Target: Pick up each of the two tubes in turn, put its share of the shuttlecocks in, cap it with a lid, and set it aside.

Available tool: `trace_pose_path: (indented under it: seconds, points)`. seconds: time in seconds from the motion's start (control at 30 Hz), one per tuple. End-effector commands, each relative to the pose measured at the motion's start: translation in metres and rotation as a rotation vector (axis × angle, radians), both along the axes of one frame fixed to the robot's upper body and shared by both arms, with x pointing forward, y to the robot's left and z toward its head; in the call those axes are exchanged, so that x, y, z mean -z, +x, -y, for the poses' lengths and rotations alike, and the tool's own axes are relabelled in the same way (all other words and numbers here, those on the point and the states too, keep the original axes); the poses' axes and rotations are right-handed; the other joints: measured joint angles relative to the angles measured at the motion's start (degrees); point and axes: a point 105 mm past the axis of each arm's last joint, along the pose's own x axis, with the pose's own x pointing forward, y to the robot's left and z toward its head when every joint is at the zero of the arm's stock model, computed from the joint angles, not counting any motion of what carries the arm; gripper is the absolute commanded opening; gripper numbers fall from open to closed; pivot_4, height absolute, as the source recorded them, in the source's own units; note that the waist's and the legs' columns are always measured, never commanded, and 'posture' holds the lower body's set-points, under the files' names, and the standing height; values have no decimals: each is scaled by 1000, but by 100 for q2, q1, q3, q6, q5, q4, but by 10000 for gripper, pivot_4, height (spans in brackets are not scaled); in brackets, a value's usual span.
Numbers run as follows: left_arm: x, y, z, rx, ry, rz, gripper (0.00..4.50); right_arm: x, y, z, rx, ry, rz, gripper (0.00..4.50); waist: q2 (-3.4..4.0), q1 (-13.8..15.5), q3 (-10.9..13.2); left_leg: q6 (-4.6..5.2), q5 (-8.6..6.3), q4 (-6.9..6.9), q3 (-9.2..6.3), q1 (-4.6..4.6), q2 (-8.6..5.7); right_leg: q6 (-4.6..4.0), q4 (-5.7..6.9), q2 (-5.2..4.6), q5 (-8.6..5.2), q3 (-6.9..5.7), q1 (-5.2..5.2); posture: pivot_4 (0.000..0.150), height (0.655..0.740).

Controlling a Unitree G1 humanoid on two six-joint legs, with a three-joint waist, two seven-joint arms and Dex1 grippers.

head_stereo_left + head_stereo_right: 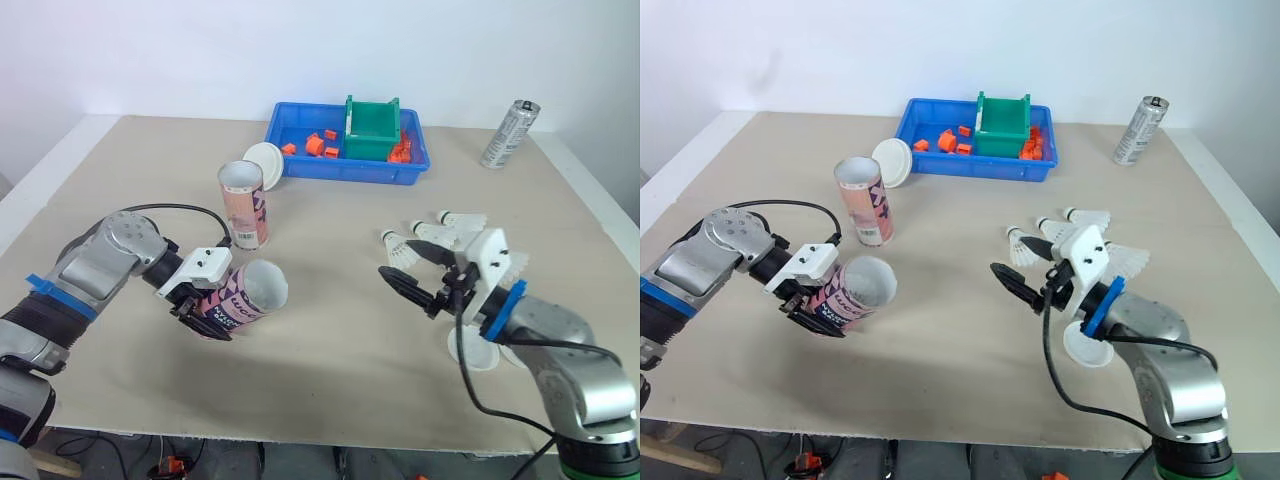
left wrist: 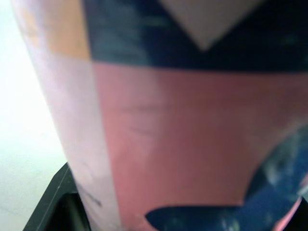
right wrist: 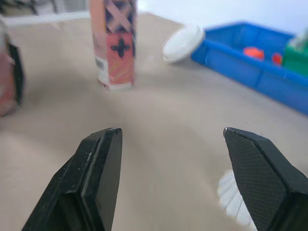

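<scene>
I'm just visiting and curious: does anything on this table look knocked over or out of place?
Little. A white lid leans propped against the blue bin instead of lying flat. The tilted tube is not toppled: the left gripper holds it.

Light: bright, even, from above
Shadows: soft, short, under the held tube [image 1: 240,295] and right gripper [image 1: 397,261]
Glare: far wall [image 1: 150,50] washed white

Pink-and-navy tube [image 1: 238,296], blue bin [image 1: 350,172], green box [image 1: 372,140], white shuttlecocks [image 1: 440,233]
</scene>
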Motion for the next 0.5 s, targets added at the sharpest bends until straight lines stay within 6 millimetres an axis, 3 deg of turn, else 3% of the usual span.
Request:
trace_pose_path:
  seconds: [0.03, 0.17, 0.5]
  points:
    - [0, -1, 1, 8, 0, -3, 32116, 4, 10, 3, 46, -19, 23, 36344, 0, 5, 0, 0, 0, 0, 0, -1, 0, 0, -1, -1, 0, 0, 0, 1500, 7355]
    - [0, -1, 1, 7, -4, -1, 32116, 25, 27, 8, 100, -70, -3, 36344, 0, 6, 0, 1, 0, -2, 0, -4, 0, 0, -4, 1, -1, -1, -1, 1500, 7355]
    - [-1, -2, 0, -7, -10, -1, 32116, 37, 55, 8, 123, -65, 4, 36344, 1, 5, 1, 1, 0, -6, -4, -7, 0, 1, -5, 5, -5, -2, -2, 1500, 7355]
